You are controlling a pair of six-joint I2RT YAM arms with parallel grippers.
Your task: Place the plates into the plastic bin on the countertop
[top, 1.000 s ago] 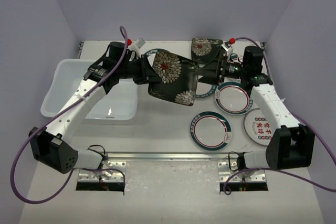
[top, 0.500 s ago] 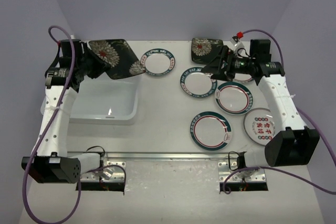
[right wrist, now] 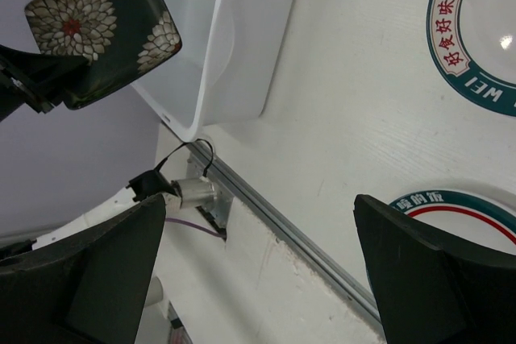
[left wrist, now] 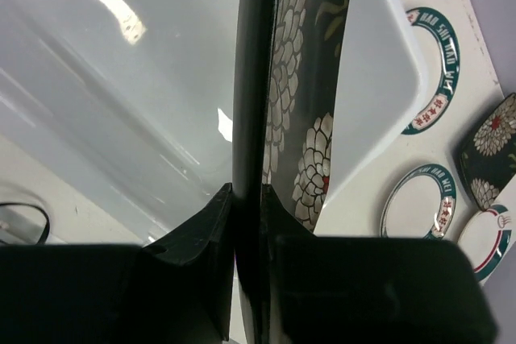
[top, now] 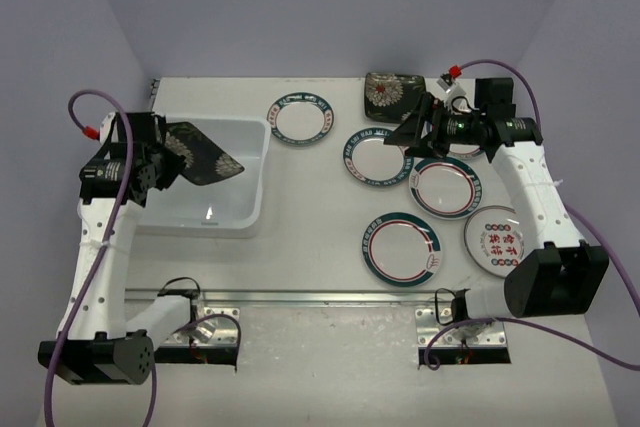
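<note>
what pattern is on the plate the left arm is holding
The square plate is black with white flowers, red at the centres; clearest in the right wrist view.

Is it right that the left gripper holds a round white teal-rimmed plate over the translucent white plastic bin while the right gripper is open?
Not quite. The left gripper holds a square black plate with white flowers, not a round teal-rimmed one; the top external view shows it tilted over the translucent white plastic bin. The right gripper is indeed open.
</note>
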